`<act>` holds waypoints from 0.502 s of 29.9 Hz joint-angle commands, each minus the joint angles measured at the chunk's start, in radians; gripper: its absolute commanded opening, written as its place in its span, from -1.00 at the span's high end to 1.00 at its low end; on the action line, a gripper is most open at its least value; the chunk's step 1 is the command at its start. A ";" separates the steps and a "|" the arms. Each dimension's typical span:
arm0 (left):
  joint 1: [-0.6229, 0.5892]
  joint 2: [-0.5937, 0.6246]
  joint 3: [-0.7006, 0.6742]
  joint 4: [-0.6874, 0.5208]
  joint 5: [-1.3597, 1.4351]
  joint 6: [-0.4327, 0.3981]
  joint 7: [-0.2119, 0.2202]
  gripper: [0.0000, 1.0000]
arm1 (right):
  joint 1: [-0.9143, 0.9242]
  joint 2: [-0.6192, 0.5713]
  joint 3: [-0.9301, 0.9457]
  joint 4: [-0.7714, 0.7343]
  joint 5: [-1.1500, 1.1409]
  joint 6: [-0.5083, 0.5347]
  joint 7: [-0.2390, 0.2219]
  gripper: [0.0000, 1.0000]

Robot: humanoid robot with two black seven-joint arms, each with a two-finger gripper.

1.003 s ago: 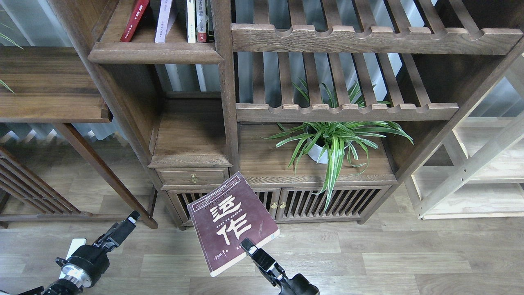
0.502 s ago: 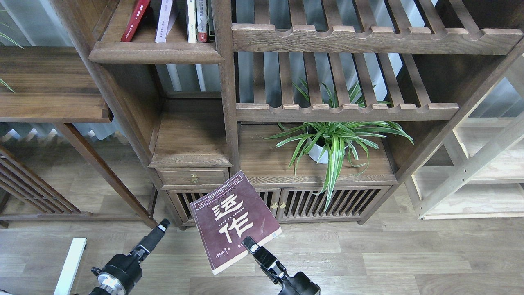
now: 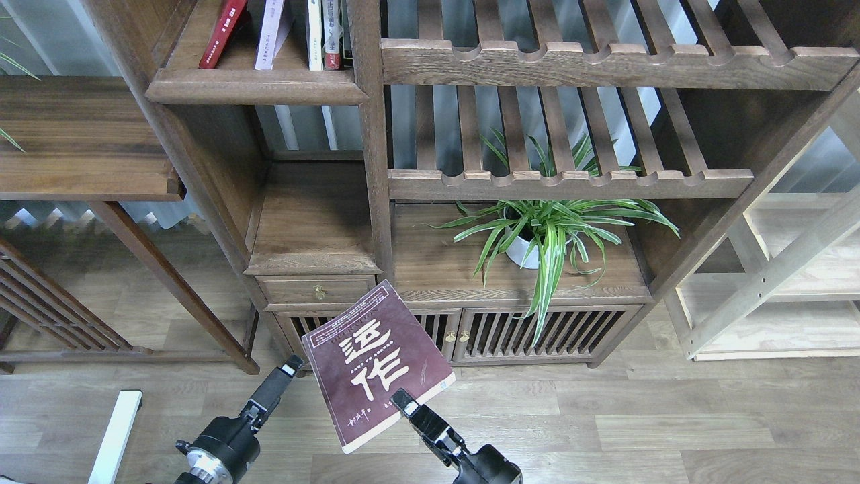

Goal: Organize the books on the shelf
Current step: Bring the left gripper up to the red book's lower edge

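Note:
My right gripper (image 3: 402,402) is shut on the lower right edge of a large maroon paperback (image 3: 376,363) with big white Chinese characters, holding it tilted in the air in front of the cabinet. My left gripper (image 3: 293,367) reaches up beside the book's left edge; its fingers look close together, and I cannot tell whether it touches the book. High up at the left, the narrow dark-brown shelf (image 3: 255,86) holds a leaning red book (image 3: 222,32), a lavender-white book (image 3: 271,33) and white books (image 3: 314,33) standing upright.
Slatted racks (image 3: 605,64) fill the upper right. A potted spider plant (image 3: 547,232) stands on the cabinet top (image 3: 443,269). A small drawer (image 3: 316,290) sits under a side ledge. A dark table (image 3: 80,141) is at left, pale shelving (image 3: 793,289) at right.
My left arm has swung in from the far left towards the book's left edge. The book in my right gripper has stayed in about the same place.

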 commanded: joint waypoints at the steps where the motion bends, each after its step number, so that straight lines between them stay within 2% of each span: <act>1: 0.010 -0.027 0.006 -0.007 -0.004 0.000 0.000 -0.97 | 0.002 0.000 -0.001 0.000 0.008 0.000 -0.002 0.70; 15: 0.037 -0.041 0.010 -0.037 -0.010 0.000 0.000 -0.97 | 0.038 0.000 -0.052 0.001 0.102 0.000 -0.006 0.70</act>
